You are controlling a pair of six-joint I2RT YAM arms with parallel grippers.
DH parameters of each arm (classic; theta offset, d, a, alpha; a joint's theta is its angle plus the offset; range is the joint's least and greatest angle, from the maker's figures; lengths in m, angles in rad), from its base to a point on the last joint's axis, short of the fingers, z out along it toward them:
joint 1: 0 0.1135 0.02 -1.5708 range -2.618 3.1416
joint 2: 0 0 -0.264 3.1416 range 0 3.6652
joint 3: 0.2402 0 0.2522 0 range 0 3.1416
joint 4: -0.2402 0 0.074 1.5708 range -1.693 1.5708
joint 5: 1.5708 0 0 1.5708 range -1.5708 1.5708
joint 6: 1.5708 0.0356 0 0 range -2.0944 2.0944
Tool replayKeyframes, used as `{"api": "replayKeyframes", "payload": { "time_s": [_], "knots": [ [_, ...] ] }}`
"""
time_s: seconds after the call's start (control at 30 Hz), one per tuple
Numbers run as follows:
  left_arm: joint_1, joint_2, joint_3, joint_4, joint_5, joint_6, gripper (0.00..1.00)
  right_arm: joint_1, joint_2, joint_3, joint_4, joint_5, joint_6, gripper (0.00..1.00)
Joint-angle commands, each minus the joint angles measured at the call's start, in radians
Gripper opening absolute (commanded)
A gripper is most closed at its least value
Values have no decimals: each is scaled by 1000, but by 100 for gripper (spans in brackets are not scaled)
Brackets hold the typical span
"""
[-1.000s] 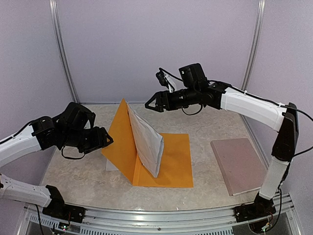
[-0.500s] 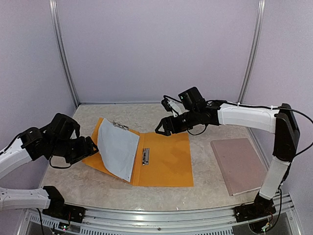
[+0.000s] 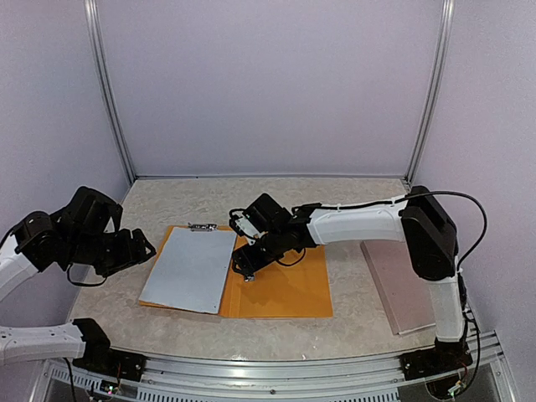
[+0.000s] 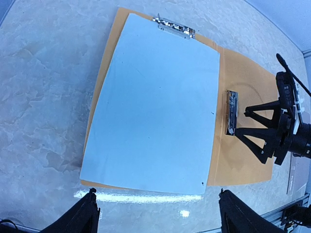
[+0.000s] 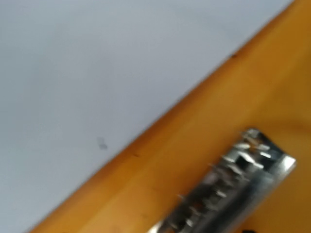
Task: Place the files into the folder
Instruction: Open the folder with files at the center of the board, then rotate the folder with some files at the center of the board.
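You see the folder lying open and flat on the table, with the files on its left half. Your right gripper hangs low over the spine, and your left gripper sits just beside the folder's left edge. A pinkish-brown board lies apart on the right.

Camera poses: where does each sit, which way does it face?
Top external: high behind the arm bases, facing down at the table; both arms, left gripper and right gripper show.
Left wrist: above the table's left side, looking down on the paper in the open folder; own fingertips at the bottom edge.
Right wrist: close over the folder, blurred, on paper edge and metal clip; own fingers hardly visible.
Shared: top and left wrist both show the right gripper at that clip.
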Motion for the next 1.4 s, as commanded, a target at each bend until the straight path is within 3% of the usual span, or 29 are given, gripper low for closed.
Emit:
{"api": "replayKeyframes", "payload": {
  "time_s": [0.0, 0.2, 0.5, 0.77, 1.0, 1.37],
  "knots": [
    [3, -75, 60, -117, -96, 20, 84, 43, 63, 64, -71, 127, -10, 74],
    [4, -71, 61, -80, -65, 46, 86, 71, 127, 114, -157, 297, -22, 68],
    [-6, 77, 52, 58, 17, 85, 86, 50, 114, 53, -194, 339, -94, 37],
    [-32, 206, 80, 129, 12, 141, 86, -26, -28, -181, -94, 221, -211, 23],
    [-56, 298, 64, 255, 20, 224, 87, -70, -126, -294, -43, 76, -522, 19],
    [-48, 404, -18, 630, 180, 524, 89, -106, -67, -175, -109, -167, -797, 13]
  ]
}}
